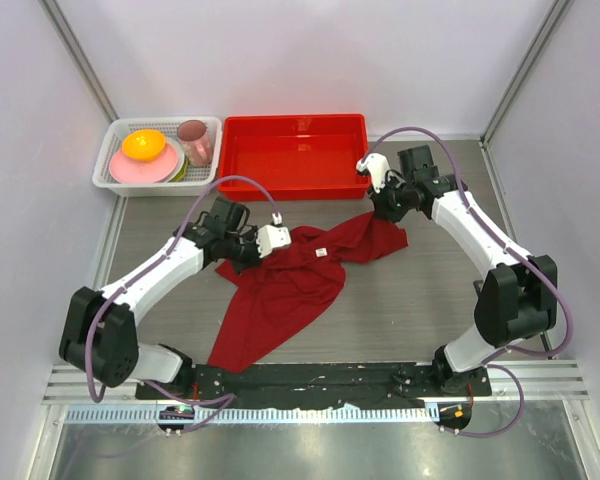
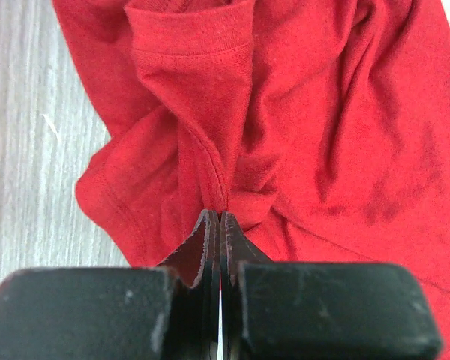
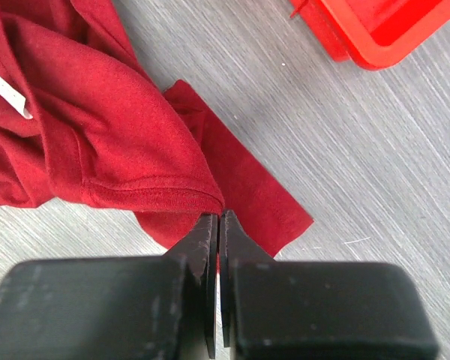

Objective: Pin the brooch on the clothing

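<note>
Pinching cloth on both sides: my left tool point(image 2: 220, 219) is clamped on a fold of the dark red shirt point(image 1: 285, 290), my right tool point(image 3: 219, 220) on a stitched hem. It lies crumpled mid-frame on the counter point(image 1: 420, 300), with open room lower right. The red tray point(image 1: 295, 122) crowds the top. Folds hide its front. Both arms reach inward, elbows out.

Right tool point(image 3: 219, 219) tight on T-shirt point(image 3: 97, 127)
</note>
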Motion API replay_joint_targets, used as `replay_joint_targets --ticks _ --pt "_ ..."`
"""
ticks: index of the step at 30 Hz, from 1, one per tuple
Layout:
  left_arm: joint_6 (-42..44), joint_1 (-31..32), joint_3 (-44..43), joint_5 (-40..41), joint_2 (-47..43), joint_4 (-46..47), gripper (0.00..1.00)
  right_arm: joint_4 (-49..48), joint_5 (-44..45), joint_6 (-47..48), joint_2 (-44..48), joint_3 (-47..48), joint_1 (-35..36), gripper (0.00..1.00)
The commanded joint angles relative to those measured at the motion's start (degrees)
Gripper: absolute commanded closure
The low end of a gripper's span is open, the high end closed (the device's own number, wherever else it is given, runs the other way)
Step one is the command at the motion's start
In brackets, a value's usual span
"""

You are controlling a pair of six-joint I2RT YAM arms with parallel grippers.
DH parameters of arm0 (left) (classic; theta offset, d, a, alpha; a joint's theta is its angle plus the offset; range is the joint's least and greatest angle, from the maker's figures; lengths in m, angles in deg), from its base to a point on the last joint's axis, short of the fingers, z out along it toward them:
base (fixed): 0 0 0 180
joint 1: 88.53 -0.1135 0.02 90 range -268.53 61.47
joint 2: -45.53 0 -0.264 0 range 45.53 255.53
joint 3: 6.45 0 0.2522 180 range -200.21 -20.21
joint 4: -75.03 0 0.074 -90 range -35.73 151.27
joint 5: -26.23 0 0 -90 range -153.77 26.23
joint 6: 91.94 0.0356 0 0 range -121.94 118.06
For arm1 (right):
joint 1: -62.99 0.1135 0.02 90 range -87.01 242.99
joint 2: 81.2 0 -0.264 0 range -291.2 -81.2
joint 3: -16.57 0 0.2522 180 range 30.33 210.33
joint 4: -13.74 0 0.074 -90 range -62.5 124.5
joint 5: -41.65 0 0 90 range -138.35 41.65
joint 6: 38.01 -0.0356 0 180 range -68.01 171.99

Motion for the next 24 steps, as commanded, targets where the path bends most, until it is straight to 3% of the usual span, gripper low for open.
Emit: replay_joint_targets --ticks 1,4,9,12,14,24 --pt "0.4 -0.2 -1.3 -1.1 1.8 1.1 1.00 0.4 -0.7 -1.1 1.7 -0.2 -0.2 0.99" --pt "3.3 -0.2 -1.0 -1.8 2.4 -0.8 0.99 0.4 -0.5 -1.1 2.7 -1.5 -0.2 0.99" --pt "3.6 -0.2 -0.9 -0.5 3.5 -0.1 0.65 0.4 -0.2 -1.9 3.9 -2.7 -0.2 0.99" --pt "4.4 -0.2 -1.2 0.2 4.8 0.8 0.57 0.4 -0.1 -2.1 4.4 -3.0 -0.2 0.99" --pt "5.1 -0.2 -2.1 1.1 5.9 0.5 0.57 0.4 0.1 -2.0 4.7 -3.4 -0.2 0.99" --pt "8.7 -2.0 -4.4 1.1 6.4 -2.2 0.78 0.5 0.6 -1.5 5.6 -4.0 -0.2 0.99"
